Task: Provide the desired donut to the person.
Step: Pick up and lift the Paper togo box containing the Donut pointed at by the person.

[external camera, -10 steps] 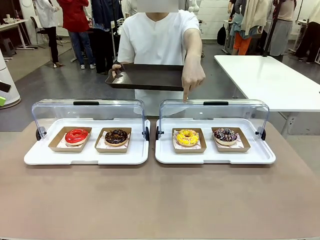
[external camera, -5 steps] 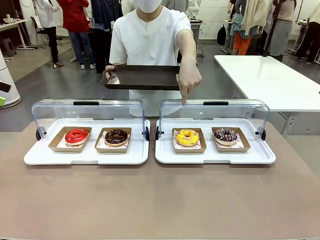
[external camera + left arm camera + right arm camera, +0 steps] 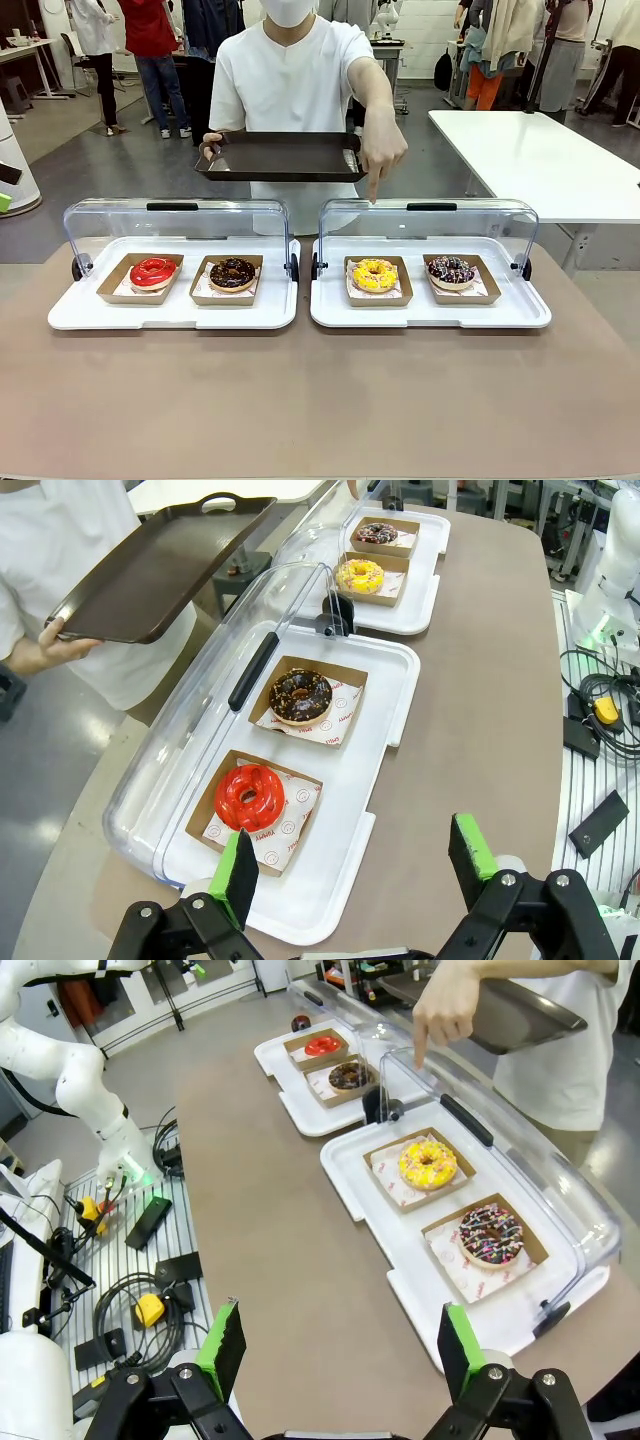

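- Sliding slightly toward the robot's left, the person (image 3: 290,80) is taking the dark tray (image 3: 280,157) along.
- Their pointing hand (image 3: 383,148) is staying above the right case (image 3: 520,312), aiming down at the yellow donut (image 3: 374,273) inside it.
- Your left gripper (image 3: 352,850) is hanging wide open and empty, near the red donut (image 3: 249,796).
- Your right gripper (image 3: 340,1332) is gaping equally wide, holding nothing, over the bare table (image 3: 270,1220).

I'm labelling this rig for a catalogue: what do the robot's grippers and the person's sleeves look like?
Both the left gripper and the right gripper have black angular linkage fingers with bright green pads. The left arm is glossy white and rounded. The person wears a plain white short-sleeved shirt.
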Action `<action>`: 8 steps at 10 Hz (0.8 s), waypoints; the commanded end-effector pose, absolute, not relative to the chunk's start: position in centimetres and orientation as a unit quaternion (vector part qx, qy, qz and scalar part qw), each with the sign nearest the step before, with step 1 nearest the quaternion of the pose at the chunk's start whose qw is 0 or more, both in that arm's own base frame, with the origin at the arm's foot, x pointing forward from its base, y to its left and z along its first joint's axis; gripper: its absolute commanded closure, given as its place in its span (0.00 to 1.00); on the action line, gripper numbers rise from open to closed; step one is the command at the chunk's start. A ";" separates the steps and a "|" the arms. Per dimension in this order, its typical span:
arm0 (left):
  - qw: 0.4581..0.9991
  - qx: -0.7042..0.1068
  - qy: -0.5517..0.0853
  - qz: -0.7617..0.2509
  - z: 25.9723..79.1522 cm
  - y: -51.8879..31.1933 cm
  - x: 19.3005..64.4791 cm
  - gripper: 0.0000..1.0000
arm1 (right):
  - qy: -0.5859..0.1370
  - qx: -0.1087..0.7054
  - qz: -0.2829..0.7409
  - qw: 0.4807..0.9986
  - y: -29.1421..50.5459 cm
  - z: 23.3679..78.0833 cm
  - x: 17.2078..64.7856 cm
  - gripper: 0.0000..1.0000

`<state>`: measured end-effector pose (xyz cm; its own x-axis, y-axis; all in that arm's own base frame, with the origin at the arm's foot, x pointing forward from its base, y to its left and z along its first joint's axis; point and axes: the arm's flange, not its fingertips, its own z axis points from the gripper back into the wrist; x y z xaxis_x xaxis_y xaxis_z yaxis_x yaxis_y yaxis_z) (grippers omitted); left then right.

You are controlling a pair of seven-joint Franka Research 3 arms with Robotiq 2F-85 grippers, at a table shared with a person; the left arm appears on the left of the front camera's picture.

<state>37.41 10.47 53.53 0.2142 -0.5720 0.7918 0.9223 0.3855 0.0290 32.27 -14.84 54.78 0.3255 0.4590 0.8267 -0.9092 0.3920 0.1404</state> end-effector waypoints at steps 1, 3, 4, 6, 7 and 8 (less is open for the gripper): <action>0.741 -0.236 -0.377 -0.503 53.5 10.5 37.4 0.00 | -0.365 0.316 0.457 0.748 -14.8 54.8 32.3 0.00; 0.741 -0.236 -0.377 -0.503 53.5 10.5 37.4 0.00 | -0.365 0.316 0.457 0.748 -14.8 54.8 32.3 0.00; 0.741 -0.236 -0.377 -0.503 53.5 10.5 37.4 0.00 | -0.365 0.316 0.457 0.748 -14.8 54.8 32.3 0.00; 0.741 -0.236 -0.377 -0.503 53.5 10.5 37.4 0.00 | -0.365 0.316 0.457 0.748 -14.8 54.8 32.3 0.00; 0.741 -0.236 -0.377 -0.503 53.5 10.5 37.4 0.00 | -0.365 0.316 0.457 0.748 -14.8 54.8 32.3 0.00; 0.741 -0.236 -0.377 -0.503 53.5 10.5 37.4 0.00 | -0.365 0.316 0.457 0.748 -14.8 54.8 32.3 0.00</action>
<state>37.41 10.46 53.53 0.2142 -0.5720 0.7918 0.9223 0.3854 0.0290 32.26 -14.84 54.78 0.3256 0.4589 0.8267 -0.9091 0.3922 0.1404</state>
